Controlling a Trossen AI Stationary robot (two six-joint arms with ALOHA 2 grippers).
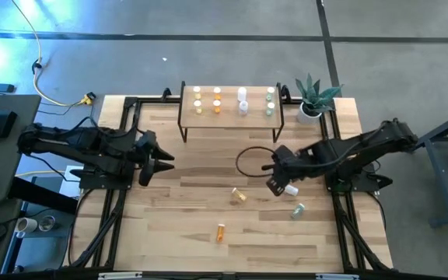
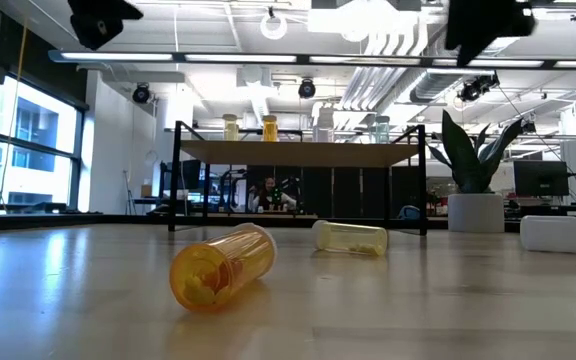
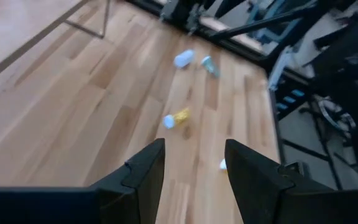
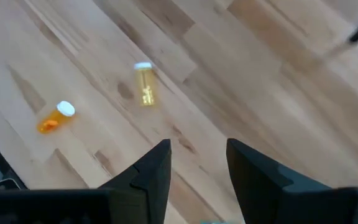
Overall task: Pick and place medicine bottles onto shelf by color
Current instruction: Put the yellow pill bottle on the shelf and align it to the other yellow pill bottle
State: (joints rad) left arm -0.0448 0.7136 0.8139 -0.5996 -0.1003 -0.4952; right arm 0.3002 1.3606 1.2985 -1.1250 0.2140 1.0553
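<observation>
A: Shelf (image 1: 232,117) status?

B: Stands at the table's far edge, beside a potted plant (image 1: 311,97). Four groups of bottles on top: yellow (image 1: 197,99), orange (image 1: 216,99), white (image 1: 243,102), greenish (image 1: 270,101), in that order from left to right in the high view.

A: Bottles off the shelf?

B: Four lie on the table (image 1: 169,233). Yellow one (image 1: 239,195) near the middle, on its side. Orange one (image 1: 221,232) nearer the front edge, also on its side. White one (image 1: 291,189) just beside the right gripper. Greenish one (image 1: 298,208) a little in front of the white one.

A: Right gripper (image 1: 273,184)?

B: Above the table right of centre, over the white bottle. Fingers apart, nothing between them in the wrist view.

A: Left gripper (image 1: 164,165)?

B: Over the table's left side, well apart from all loose bottles. Fingers apart, empty.

A: Anything else over the table?

B: A dark cable loop (image 1: 252,162) hanging from the right gripper.
</observation>
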